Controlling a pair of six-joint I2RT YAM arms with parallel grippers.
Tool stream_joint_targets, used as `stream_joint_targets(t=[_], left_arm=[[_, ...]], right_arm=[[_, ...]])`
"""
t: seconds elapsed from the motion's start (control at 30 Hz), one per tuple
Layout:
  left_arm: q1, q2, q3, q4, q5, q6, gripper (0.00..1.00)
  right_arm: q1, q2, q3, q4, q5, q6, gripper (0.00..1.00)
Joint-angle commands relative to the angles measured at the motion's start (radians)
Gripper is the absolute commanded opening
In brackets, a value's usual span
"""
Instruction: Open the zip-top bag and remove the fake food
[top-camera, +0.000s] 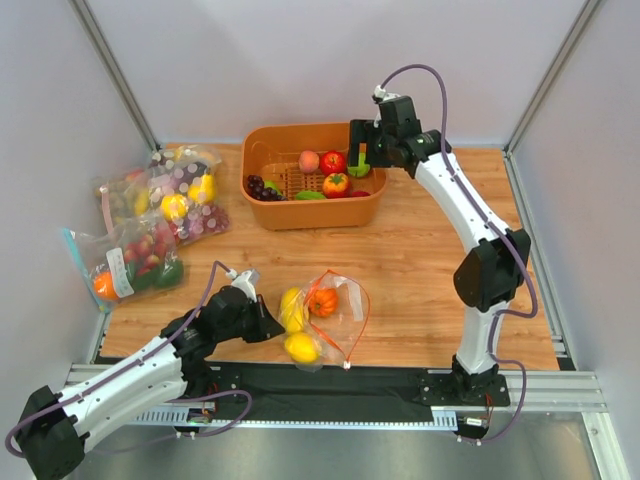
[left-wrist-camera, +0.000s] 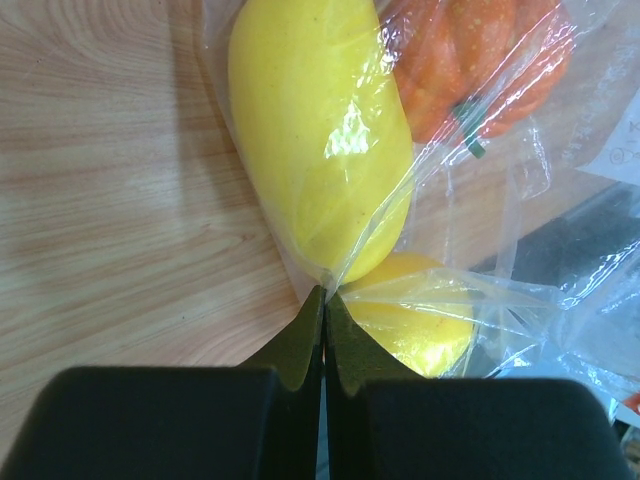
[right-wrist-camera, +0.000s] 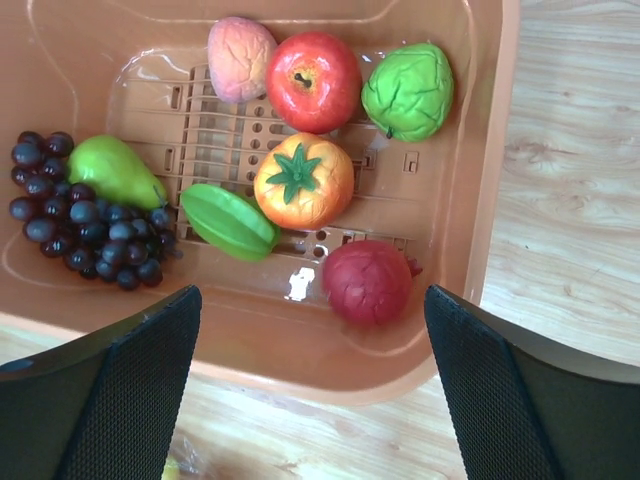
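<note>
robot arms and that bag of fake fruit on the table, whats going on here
The left gripper has its jaws pinched shut on the clear plastic of a zip-top bag lying on the table. Two yellow lemons and an orange piece are inside the bag, and its mouth looks open. The right gripper hovers with jaws wide open and empty above an orange basket that has other toy fruit lying in it.

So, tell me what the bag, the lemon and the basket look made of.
Bag: thin clear plastic film, crinkled and glinting.
Lemon: likely hard plastic, smooth glossy yellow, though seen through the film.
Basket: moulded plastic, orange-brown, soft sheen, slotted floor.
</note>
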Motion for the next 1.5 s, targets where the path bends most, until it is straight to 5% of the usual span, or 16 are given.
stream_joint_targets(t=[0.0, 0.33, 0.53, 0.7, 0.9, 1.03, 1.47], left_arm=[[0.003, -0.007, 0.006, 0.009, 0.016, 0.011, 0.00], [0.005, -0.004, 0.000, 0.023, 0.017, 0.017, 0.00], [0.003, -0.001, -0.007, 0.029, 0.020, 0.013, 0.00], [0.003, 0.000, -0.013, 0.035, 0.019, 0.011, 0.00], [0.003, 0.013, -0.016, 0.044, 0.028, 0.008, 0.00], [0.005, 0.010, -0.016, 0.043, 0.023, 0.005, 0.00], [0.003, 0.008, -0.016, 0.040, 0.036, 0.010, 0.00]], right_arm=[[-0.001, -0.117, -0.025, 0.008, -0.019, -0.025, 0.93], [0.068, -0.540, -0.465, 0.086, -0.024, -0.019, 0.92], [0.111, -0.829, -0.721, 0.150, -0.171, 0.105, 0.89], [0.267, -0.990, -0.884, 0.164, -0.165, 0.182, 0.75], [0.582, -0.975, -0.935, 0.143, -0.020, 0.272, 0.62], [0.677, -0.932, -0.962, 0.166, 0.056, 0.300, 0.58], [0.732, -0.697, -1.013, 0.199, 0.169, 0.329, 0.58]])
